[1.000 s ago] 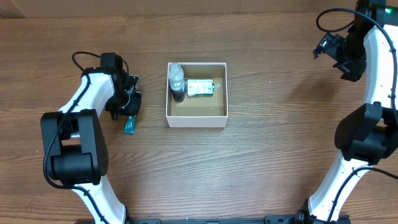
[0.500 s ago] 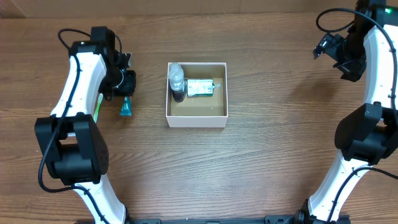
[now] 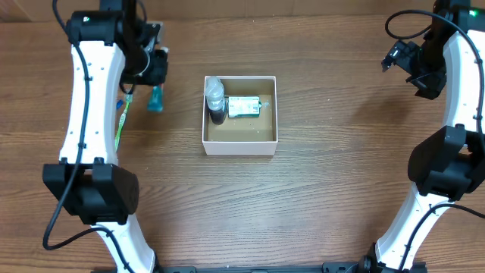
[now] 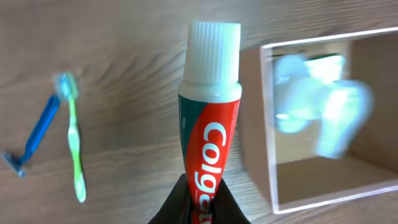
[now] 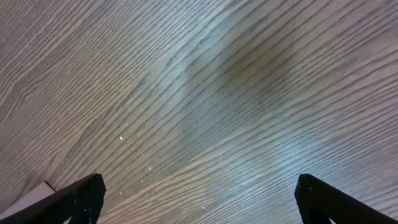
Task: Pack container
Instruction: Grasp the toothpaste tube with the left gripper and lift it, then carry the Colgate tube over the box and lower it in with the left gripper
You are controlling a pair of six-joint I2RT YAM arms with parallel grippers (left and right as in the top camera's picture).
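**Toothpaste Tube Clamped Beside Container**

Left of the left gripper [image 4: 199, 205], a blue razor [image 4: 38, 127] and a green toothbrush [image 4: 76, 155] were shown; the razor was caught whole by the wrist view alone. The jaws were clamped on a toothpaste tube [image 4: 208, 118], its tail cut off. The container [image 4: 254, 124] was seen just right, contents blurred. The right gripper [image 5: 199, 199] was spread wide.

A brown wood-grain table [image 3: 326, 189] lies beneath everything. On it, well to the left of the left gripper [image 4: 199, 200] in its wrist view, a slim green plastic toothbrush [image 4: 75, 152] lies flat. A blue plastic razor [image 4: 38, 132] lies farther left, its handle tip near the blurred brush head, so they form a narrow V.
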